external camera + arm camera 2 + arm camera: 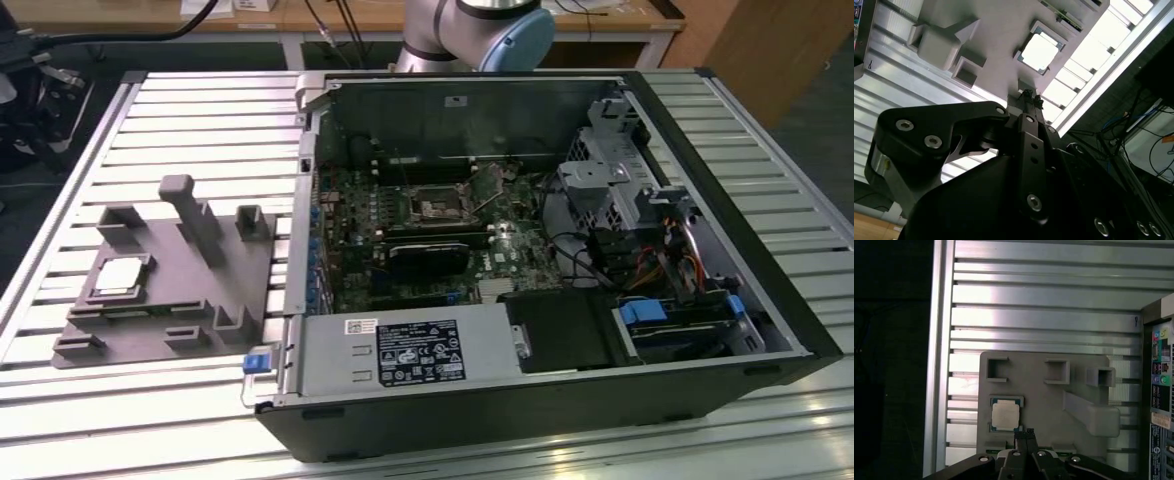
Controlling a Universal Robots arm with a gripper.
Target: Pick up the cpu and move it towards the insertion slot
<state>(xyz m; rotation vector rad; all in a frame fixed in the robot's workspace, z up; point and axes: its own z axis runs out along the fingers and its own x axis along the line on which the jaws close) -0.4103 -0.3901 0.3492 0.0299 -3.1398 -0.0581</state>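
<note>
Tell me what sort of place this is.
Likely a robotics lab bench set up for PC assembly: an open computer case lies on a slatted metal table, a grey fixture beside it holds a cpu, and a robot arm stands behind.

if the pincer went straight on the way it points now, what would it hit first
Probably the grey fixture, just beside the cpu seated in it; the pincer points down at that spot. Depth is unclear, so it might clip the cpu's edge instead.
</note>
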